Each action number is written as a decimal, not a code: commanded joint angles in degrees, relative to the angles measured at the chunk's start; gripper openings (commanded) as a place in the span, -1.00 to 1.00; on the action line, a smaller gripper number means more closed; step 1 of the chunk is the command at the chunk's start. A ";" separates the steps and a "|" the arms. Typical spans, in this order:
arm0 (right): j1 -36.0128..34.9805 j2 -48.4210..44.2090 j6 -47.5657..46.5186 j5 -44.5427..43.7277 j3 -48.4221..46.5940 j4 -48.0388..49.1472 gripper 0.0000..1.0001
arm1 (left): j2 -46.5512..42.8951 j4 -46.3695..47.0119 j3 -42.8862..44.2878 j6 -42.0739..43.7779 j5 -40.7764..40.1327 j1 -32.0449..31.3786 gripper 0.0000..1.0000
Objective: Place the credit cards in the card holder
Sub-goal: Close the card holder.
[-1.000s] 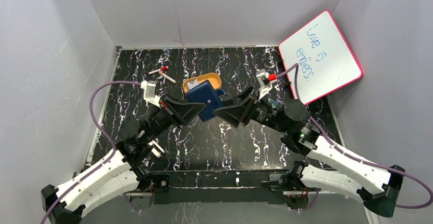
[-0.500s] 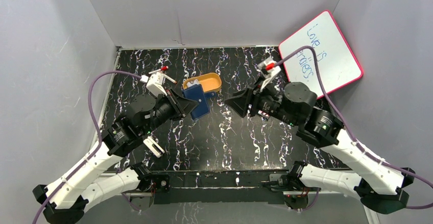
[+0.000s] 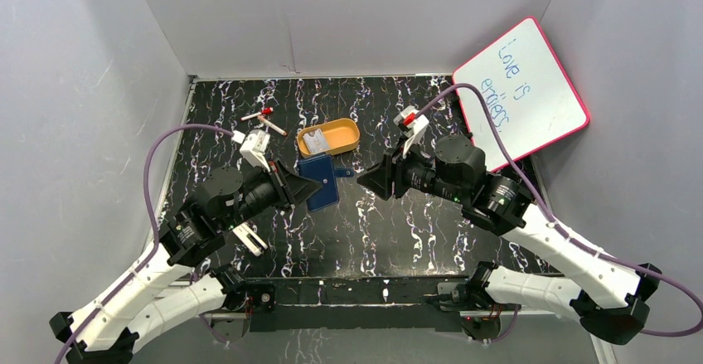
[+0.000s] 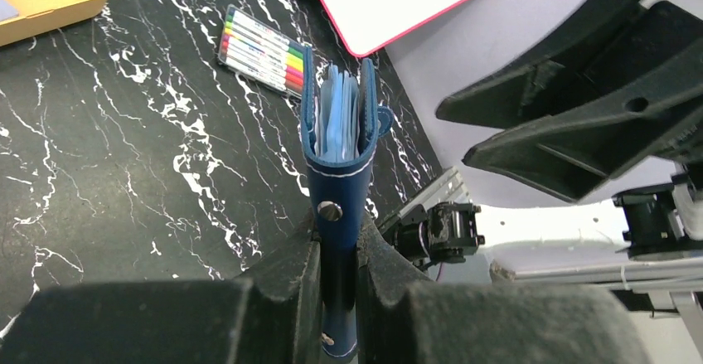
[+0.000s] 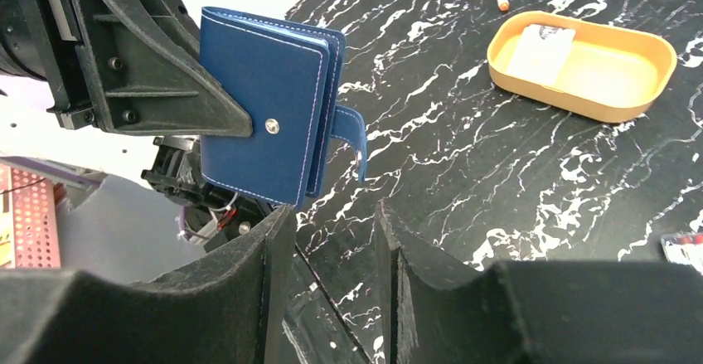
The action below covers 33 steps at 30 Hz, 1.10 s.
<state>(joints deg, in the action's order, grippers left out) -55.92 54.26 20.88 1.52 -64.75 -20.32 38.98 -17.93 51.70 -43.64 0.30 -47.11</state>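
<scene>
My left gripper (image 3: 305,188) is shut on the spine end of the card holder (image 3: 325,180), a navy wallet with a snap tab, and holds it edge-up above the table. In the left wrist view the card holder (image 4: 338,152) stands between my fingers, its pale blue slots slightly open at the top. My right gripper (image 3: 365,178) is open and empty, a short way to the right of it. The right wrist view shows the card holder (image 5: 265,123) beyond my right gripper (image 5: 332,215). A pale credit card (image 3: 315,142) lies in the orange tray (image 3: 348,134), and shows again in the right wrist view (image 5: 543,49).
A pink-framed whiteboard (image 3: 522,90) leans at the back right. Two red-capped pens (image 3: 265,119) lie at the back left. A pack of coloured markers (image 4: 259,50) lies on the black marbled table near the whiteboard. Grey walls enclose the table.
My left gripper has drawn the card holder back from the tray toward the near left. My right gripper has come off the card holder and now hangs apart from it on the right.
</scene>
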 commanded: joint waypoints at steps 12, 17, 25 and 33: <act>3.53 1.81 2.83 10.81 2.33 9.80 -0.12 | -4.05 4.91 -1.57 5.38 5.49 -0.07 -1.00; 3.89 2.72 3.77 11.35 2.96 10.83 -0.17 | -4.15 4.49 -1.34 5.72 5.81 -0.01 -1.00; 4.41 3.04 4.25 10.60 3.16 11.78 -0.33 | -4.64 4.69 -1.25 6.01 6.15 -0.05 -1.00; 4.77 3.63 4.49 12.22 2.95 11.63 -0.36 | -4.97 4.67 -1.25 6.01 5.95 -0.01 -1.00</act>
<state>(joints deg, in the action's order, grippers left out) -51.42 57.91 25.17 12.23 -61.95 -11.90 34.96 -15.40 49.87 -38.37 5.17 -47.11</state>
